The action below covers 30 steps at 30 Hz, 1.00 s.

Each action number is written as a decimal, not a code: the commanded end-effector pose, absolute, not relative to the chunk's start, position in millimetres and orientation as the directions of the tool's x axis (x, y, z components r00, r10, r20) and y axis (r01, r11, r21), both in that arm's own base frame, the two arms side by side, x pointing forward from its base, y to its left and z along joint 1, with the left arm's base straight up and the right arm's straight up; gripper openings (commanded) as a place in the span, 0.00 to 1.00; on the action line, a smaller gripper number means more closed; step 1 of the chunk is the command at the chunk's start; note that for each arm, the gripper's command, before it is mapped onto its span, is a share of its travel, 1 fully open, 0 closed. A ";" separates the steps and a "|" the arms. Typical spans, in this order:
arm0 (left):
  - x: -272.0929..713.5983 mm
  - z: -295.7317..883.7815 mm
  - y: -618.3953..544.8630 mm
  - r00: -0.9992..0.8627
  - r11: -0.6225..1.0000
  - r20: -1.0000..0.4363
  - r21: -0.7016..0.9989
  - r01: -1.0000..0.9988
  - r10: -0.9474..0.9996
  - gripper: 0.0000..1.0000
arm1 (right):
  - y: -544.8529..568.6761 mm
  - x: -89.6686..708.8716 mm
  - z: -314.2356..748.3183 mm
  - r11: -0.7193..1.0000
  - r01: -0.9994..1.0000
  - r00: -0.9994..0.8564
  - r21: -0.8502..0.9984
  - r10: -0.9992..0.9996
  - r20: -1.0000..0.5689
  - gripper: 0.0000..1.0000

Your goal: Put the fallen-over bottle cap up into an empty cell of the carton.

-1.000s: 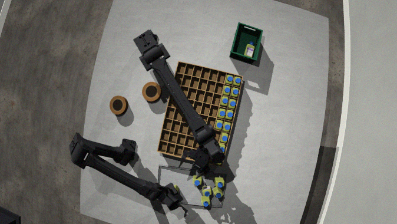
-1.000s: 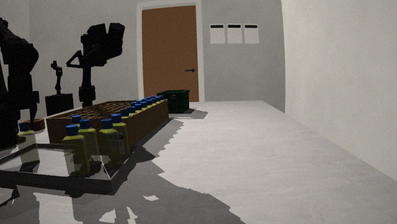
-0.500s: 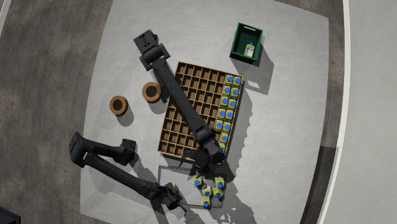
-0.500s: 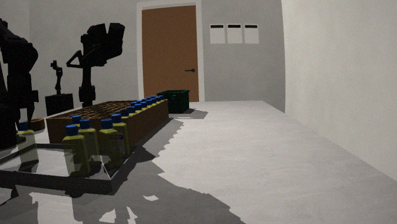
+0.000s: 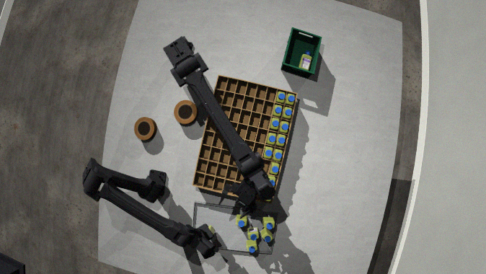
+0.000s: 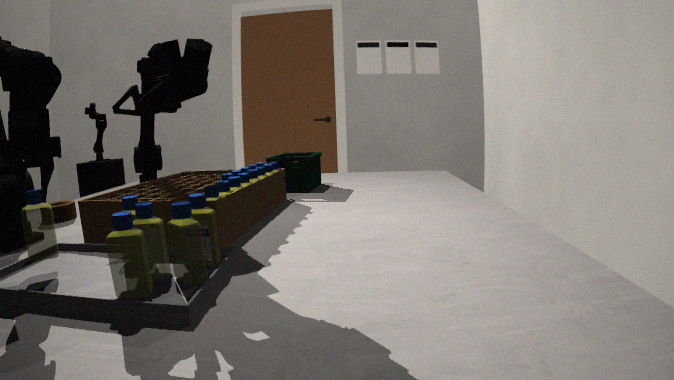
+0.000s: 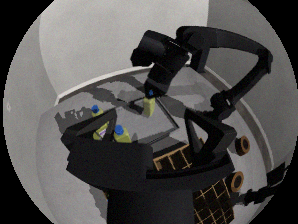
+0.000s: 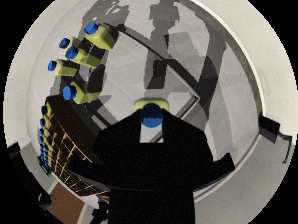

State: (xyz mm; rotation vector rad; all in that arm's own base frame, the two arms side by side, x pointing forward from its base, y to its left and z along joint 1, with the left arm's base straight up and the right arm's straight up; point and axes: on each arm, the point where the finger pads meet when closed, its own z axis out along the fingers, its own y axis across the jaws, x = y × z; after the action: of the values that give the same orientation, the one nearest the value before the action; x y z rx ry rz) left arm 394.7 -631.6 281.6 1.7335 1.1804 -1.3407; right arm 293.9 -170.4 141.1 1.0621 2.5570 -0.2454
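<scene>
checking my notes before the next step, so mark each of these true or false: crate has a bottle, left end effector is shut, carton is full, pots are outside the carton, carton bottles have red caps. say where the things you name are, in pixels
The green crate (image 5: 297, 71) (image 6: 300, 175) has a bottle (image 5: 306, 62) in it: true.
The left end effector (image 5: 234, 202) (image 6: 125, 105) (image 7: 150, 112) is shut: false, it is open.
The carton (image 5: 257, 84) (image 6: 260, 215) (image 8: 72, 122) is full: false, many cells are empty.
Both round brown pots (image 5: 176, 112) (image 6: 64, 212) (image 7: 233, 182) are outside the carton: true.
The carton bottles have red caps: false, the visible caps are blue.
</scene>
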 end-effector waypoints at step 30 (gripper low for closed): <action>387.9 376.0 -534.8 0.007 -0.230 -0.948 -0.070 0.971 0.319 1.00 | -134.5 302.1 278.1 0.744 0.667 -0.649 0.023 0.596 -0.473 0.21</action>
State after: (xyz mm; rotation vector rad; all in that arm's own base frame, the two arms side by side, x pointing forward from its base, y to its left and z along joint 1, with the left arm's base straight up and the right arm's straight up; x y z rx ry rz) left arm 388.8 -599.3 299.6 1.7038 1.3030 -1.3100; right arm 290.5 -165.1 208.2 1.0506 2.5670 -0.2430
